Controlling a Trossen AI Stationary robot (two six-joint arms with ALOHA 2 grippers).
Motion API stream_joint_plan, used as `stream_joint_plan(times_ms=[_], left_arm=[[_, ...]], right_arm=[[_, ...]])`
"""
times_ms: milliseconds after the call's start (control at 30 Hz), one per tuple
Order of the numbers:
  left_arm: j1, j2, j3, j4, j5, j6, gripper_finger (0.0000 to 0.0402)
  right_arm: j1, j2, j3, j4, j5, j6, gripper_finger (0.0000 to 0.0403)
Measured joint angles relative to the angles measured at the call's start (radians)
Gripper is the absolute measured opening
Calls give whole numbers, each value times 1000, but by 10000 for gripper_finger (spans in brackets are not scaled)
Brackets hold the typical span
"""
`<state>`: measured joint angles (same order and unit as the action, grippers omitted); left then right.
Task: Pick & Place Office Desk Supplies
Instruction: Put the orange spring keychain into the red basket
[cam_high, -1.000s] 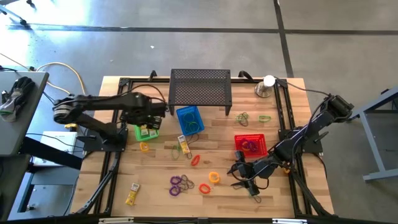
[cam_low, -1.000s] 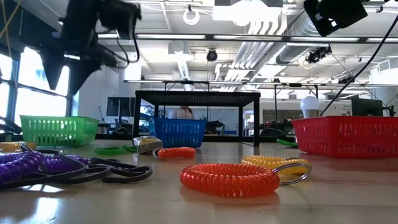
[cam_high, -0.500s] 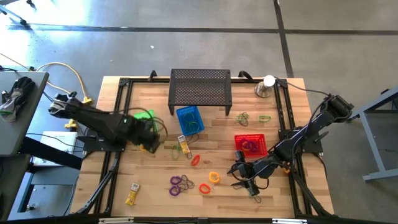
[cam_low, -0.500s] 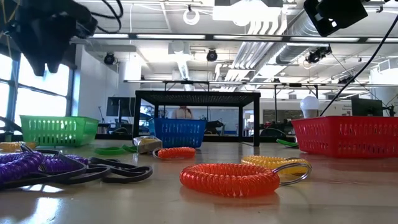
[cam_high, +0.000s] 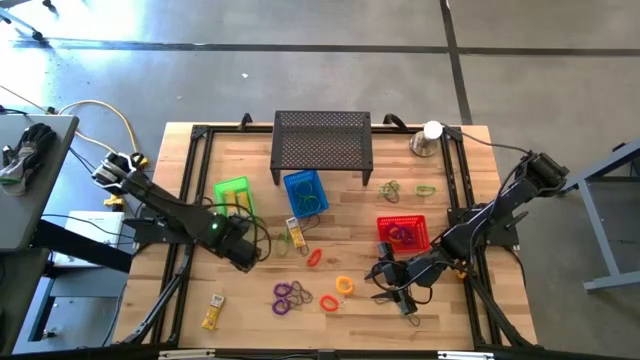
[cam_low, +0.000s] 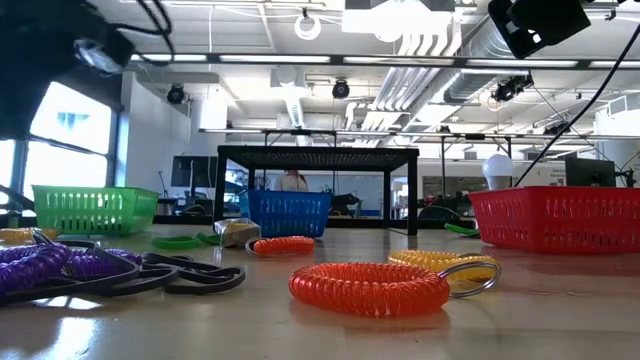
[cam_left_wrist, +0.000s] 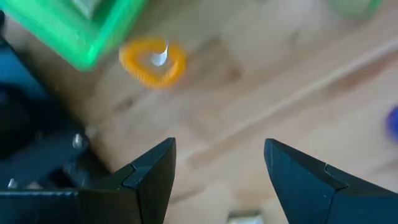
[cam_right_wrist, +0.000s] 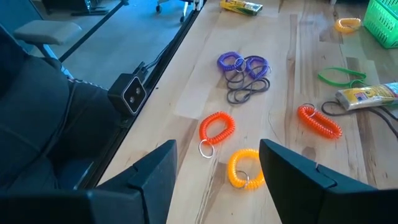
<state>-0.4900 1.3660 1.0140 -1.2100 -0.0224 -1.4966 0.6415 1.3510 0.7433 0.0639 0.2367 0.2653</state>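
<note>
Hovering over the desk (cam_high: 200, 290) with jaws apart and nothing between them, the left tool (cam_left_wrist: 217, 165) sat just short of a yellow coil (cam_left_wrist: 153, 60), which lay on the wood beside the green basket (cam_left_wrist: 81, 28). A good pick probably meant advancing until the fingers straddled one side of the coil, then dropping straight down, keeping clear of the basket wall. The right tool (cam_right_wrist: 214, 165) waited, also spread and empty, near the orange coil (cam_right_wrist: 217, 127) and another yellow one (cam_right_wrist: 244, 168).
</note>
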Motion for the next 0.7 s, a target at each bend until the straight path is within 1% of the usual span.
stream_joint_plan(times_ms=[67, 200, 333, 400, 500, 567, 700], left_arm=[[0, -3, -22, -3, 37, 3, 234], [17, -23, -74, 6, 34, -2, 234], [38, -30, -131, 110, 38, -13, 234], [46, -30, -165, 168, 54, 5, 234], [69, -30, -210, 190, 66, 8, 234], [80, -30, -224, 195, 41, 7, 234], [91, -30, -242, 219, -48, 16, 234]], right_arm=[[0, 2, 0, 1, 0, 0, 216], [0, 28, 0, 0, -1, 0, 216], [-1, 70, 0, 2, -2, -1, 216], [-2, 89, 0, 8, -1, -1, 216], [-8, 106, 0, 37, -4, -8, 216], [-8, 111, 0, 43, -7, -8, 216], [-10, 111, 0, 46, -5, -8, 216]])
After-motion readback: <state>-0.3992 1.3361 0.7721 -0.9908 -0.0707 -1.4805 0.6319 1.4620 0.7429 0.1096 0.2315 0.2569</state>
